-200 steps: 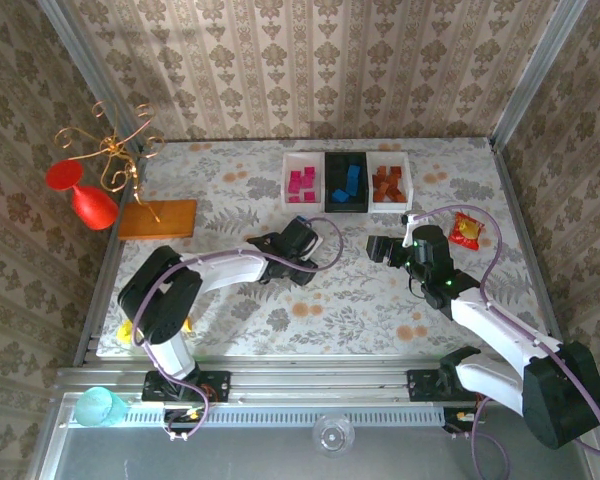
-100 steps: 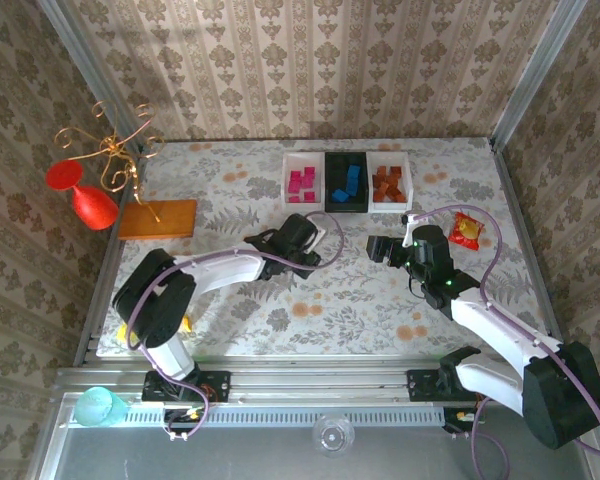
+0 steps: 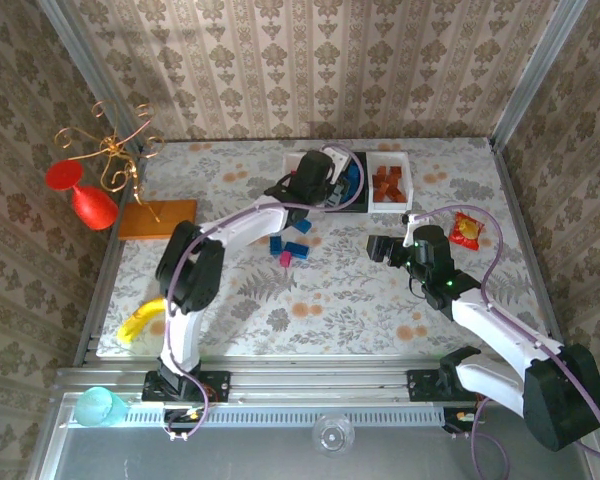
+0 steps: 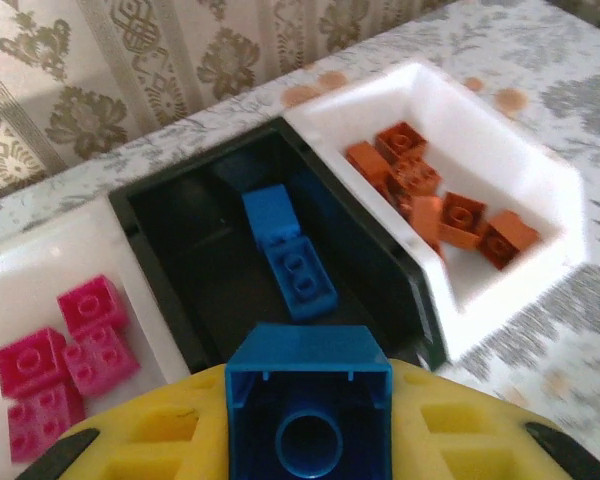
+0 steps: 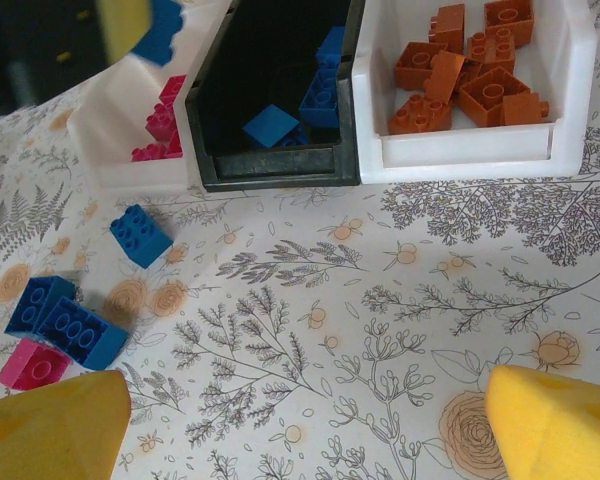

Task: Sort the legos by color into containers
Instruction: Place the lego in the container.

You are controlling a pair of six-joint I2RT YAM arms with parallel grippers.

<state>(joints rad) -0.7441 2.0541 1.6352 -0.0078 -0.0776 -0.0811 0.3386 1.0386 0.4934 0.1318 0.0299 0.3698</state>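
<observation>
Sorting nearly finished: left fingers clenched on a blue brick at the black tray, right fingers spread and empty, three blue legos and one pink lego loose on the table

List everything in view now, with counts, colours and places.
white trays: two, far edge, flanking the black one
black tray: one, middle
pink legos: about four, left white tray; one loose
blue legos: a few, black tray; three loose
orange-brown legos: several, right white tray
snack packet: one, red-yellow, right
board: one, orange, left
wire stand: one, gold, far left
yellow object: one, near left
cup: one, teal, near rail
left fingers: yellow, shut on a blue lego over the trays
right fingers: yellow, open, right of centre
</observation>
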